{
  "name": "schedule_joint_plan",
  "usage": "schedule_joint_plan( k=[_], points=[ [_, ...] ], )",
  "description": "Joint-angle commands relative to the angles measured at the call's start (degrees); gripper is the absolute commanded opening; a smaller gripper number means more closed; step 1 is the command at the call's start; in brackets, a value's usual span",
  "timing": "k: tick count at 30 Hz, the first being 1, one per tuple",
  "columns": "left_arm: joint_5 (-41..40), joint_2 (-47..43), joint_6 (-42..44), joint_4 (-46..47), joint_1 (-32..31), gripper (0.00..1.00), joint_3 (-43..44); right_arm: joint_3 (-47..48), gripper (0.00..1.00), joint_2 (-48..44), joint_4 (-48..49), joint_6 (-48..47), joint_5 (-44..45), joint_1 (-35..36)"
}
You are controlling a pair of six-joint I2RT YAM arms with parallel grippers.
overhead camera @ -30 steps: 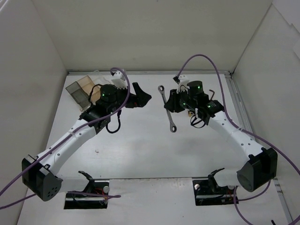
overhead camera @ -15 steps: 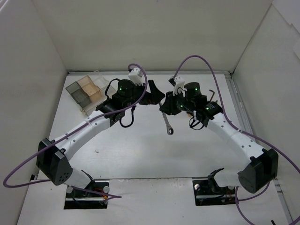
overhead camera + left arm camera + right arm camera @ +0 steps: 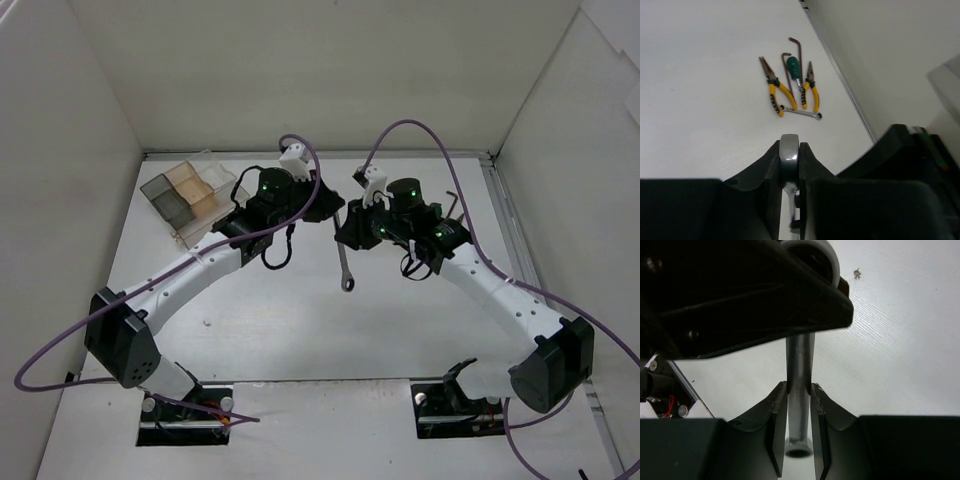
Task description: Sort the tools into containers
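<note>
A slim silver wrench (image 3: 345, 262) hangs above the table's middle, held by both arms. My left gripper (image 3: 334, 207) is shut on its upper ring end (image 3: 789, 151). My right gripper (image 3: 348, 233) is shut on the shaft (image 3: 800, 357) just below, and the lower ring end (image 3: 798, 450) sticks out past its fingers. The clear compartment tray (image 3: 185, 195), with tan and grey cells, sits at the back left. More tools lie by the right wall: two yellow-handled pliers (image 3: 775, 93), a green-handled screwdriver (image 3: 793, 67), dark hex keys (image 3: 785, 70) and a small silver wrench (image 3: 801, 113).
White walls close in the table on three sides, with a metal rail (image 3: 505, 215) along the right edge. Purple cables (image 3: 440, 130) loop over both arms. Black base mounts (image 3: 185, 410) sit at the near edge. A dark hex key (image 3: 452, 198) shows behind the right arm.
My left arm swung right to the wrench and its jaws closed on the upper ring end. The right arm shifted slightly left, bringing the wrench more upright in the top view.
</note>
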Motion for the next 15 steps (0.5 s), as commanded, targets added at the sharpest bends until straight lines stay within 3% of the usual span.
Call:
schedule_joint_plan(
  k=[1,5,8,9,10,15],
  points=[
    [0.33,-0.87,1.04,3.77,-0.35,0.02,3.38,2.75,0.0,-3.31,6.19,-0.05,-1.41,0.93],
    [-0.11,-2.01,2.36,3.94,-0.35,0.0,2.16,2.84,0.0,-3.13,6.36,0.13,-0.97,1.46],
    [-0.2,-4.38,4.11,5.17,-0.35,0.0,0.14,3.02,0.26,-3.48,6.37,0.48,0.0,1.64],
    [-0.2,-5.08,4.64,5.17,0.26,0.0,-0.39,3.19,0.49,-3.66,6.28,0.56,0.52,1.55],
    [-0.46,-5.7,5.43,5.09,0.26,0.0,-1.18,3.11,0.57,-4.01,6.19,0.57,1.31,1.64],
    [-2.48,-12.02,14.38,3.51,3.95,0.0,-4.17,0.56,0.83,-8.22,5.66,1.0,6.06,1.2]
  ],
)
